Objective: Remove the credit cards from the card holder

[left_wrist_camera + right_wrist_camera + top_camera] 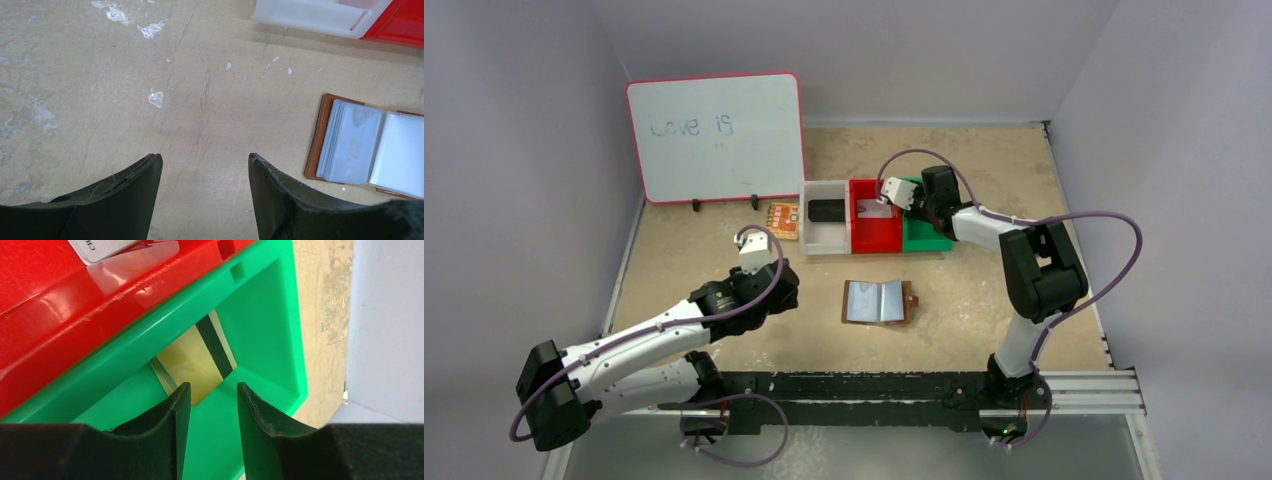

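One yellow card [192, 362] in green bin [260, 305], likely its sorting place; right gripper [212, 387] fingers parted above it; left gripper [205, 157] fingers apart, empty; open card holder [350, 145] at three o'clock.

The black-and-white jointed left arm [654, 335] stretches low from its base and ends to the left of the open brown leather card holder [879, 301]. The left gripper [205, 157] faces down, its black jaws spread wide around nothing. The right arm [1034, 270] rises, folds at the elbow and reaches past the holder's far side. The right gripper [211, 386] tilts downward, jaws parted and empty.
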Action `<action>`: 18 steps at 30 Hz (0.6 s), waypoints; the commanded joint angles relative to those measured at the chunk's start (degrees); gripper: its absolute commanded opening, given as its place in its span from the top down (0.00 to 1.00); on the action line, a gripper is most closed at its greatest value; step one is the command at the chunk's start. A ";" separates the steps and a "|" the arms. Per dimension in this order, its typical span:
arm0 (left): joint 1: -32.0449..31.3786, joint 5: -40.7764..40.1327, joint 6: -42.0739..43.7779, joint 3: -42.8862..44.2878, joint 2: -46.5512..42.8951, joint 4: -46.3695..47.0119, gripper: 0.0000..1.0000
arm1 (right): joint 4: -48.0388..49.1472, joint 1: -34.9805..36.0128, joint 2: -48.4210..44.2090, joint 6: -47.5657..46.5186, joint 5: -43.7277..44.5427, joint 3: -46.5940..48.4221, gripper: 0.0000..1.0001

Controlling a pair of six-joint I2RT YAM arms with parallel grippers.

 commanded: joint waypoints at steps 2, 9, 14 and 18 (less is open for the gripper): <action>0.26 -1.09 -0.90 0.90 -1.28 -0.40 0.36 | 1.38 -0.35 -0.87 3.02 2.74 1.61 0.58; 0.26 -0.57 -1.33 0.98 -1.32 -0.14 0.36 | 1.87 -0.41 -5.32 10.78 0.82 1.32 0.57; 0.26 -0.15 -1.78 1.33 -0.96 0.26 0.36 | 2.98 -0.39 -12.60 27.99 0.43 -0.10 0.54; 0.26 0.34 -2.15 1.35 -0.54 0.67 0.36 | -3.90 -0.35 -14.70 45.28 0.16 0.17 0.54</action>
